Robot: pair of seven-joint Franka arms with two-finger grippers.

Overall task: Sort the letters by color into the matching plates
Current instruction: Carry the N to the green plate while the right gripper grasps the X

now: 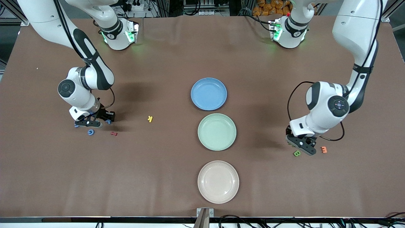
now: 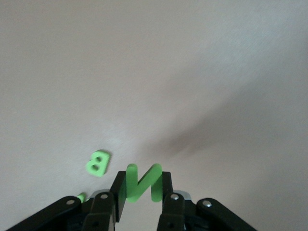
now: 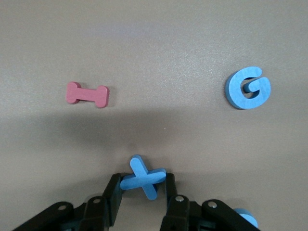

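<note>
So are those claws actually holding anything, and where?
Left claw pinches a green N across its sides; right claw pinches a blue X by its arms.

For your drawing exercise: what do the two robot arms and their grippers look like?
Both arms are glossy white with black joint bands and round grey caps. Thin black cables loop near each wrist. The left gripper and right gripper are black, two-fingered, with silver screws. Green lights glow at the bases.

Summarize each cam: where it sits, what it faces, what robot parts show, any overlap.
Front: high across the table, facing both arms, three plates between them.
Left wrist: on the left arm, looking past the left gripper, shut on green N; green B beside.
Right wrist: right gripper shut on blue X; blue G, pink I.
Shared: B, G appear in front too.
</note>
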